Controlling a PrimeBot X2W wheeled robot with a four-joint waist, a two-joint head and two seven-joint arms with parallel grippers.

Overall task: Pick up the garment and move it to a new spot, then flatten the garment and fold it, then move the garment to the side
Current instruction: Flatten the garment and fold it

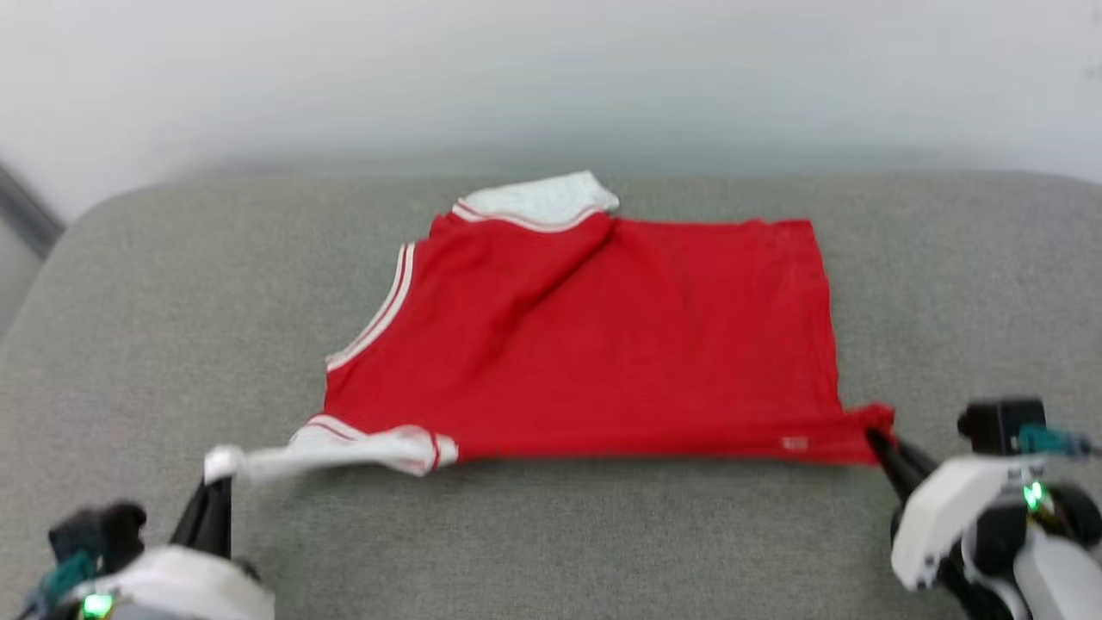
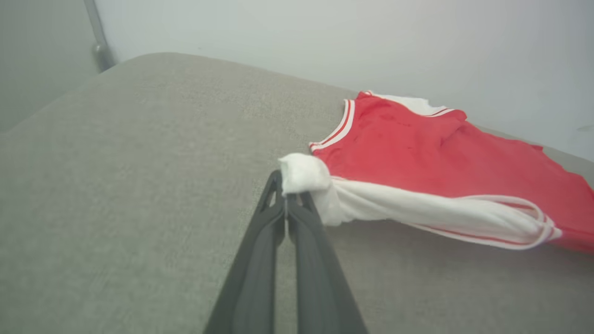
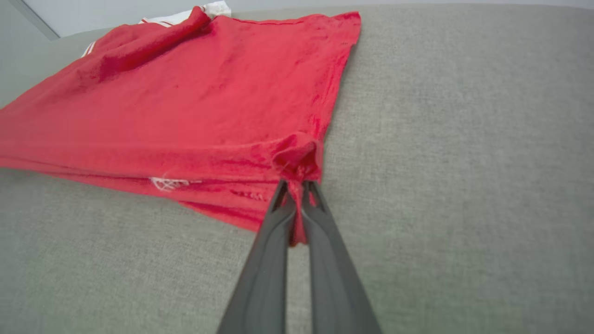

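On cushion, red garment; perhaps doubled

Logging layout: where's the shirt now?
Head view: shirt lies centred on the cushion, left hand pinching its white sleeve at lower left, right hand its red corner at lower right.

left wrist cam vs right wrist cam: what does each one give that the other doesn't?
Left wrist, not right wrist: the left claw shut on the bunched tip of the near white sleeve, which is stretched out sideways from the red jersey.
Right wrist, not left wrist: the right claw shut on the red hem corner, and a small white mark on the hem edge.
Both: the jersey lying on the grey fabric cushion, with the far white sleeve at its back edge.
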